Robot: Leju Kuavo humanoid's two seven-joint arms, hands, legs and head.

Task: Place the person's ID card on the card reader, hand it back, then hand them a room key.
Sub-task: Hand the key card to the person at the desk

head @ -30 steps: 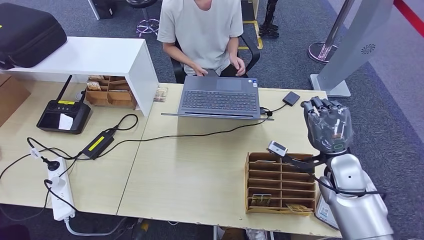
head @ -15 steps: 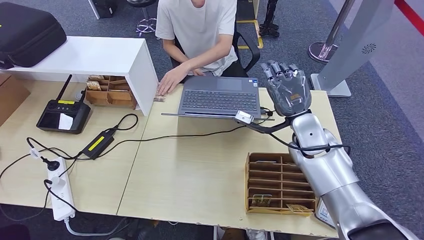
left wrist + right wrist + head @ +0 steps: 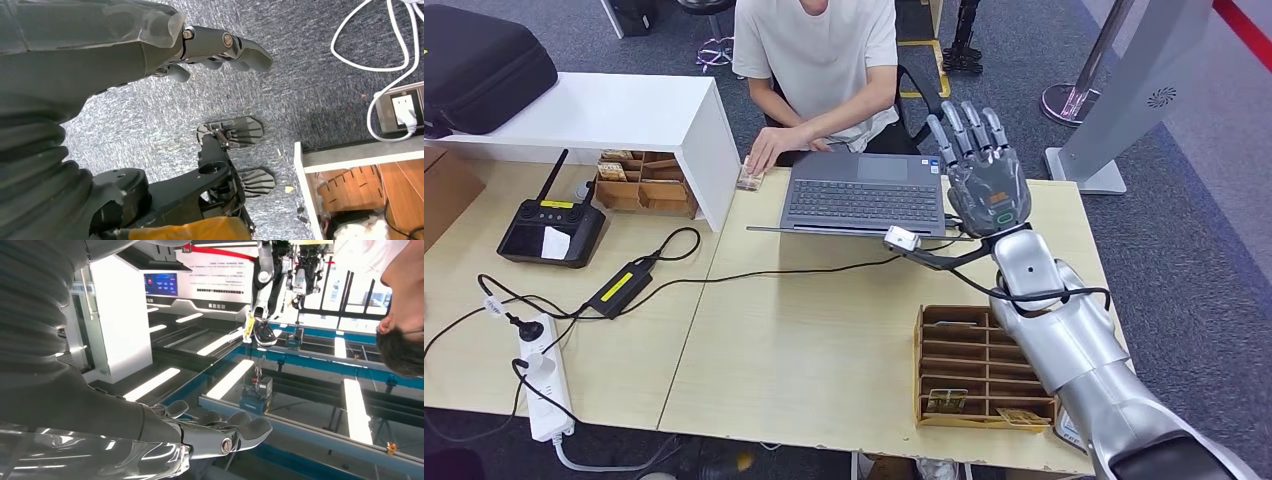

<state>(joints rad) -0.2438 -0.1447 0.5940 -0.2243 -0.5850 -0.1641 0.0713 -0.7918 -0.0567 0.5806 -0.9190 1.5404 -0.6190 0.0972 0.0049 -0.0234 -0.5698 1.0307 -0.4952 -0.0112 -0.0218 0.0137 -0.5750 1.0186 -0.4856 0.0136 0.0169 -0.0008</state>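
One robot hand (image 3: 982, 170) raised, fingers spread, empty

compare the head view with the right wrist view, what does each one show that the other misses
Only the head view shows the desk, the open laptop, the wooden card organizer, the remote controller, and the person's hand resting on a small stack at the desk's far edge.

Only the right wrist view shows the ceiling lights overhead and the side of the person's head.

Both show the right hand raised, fingers apart and holding nothing, and the person.
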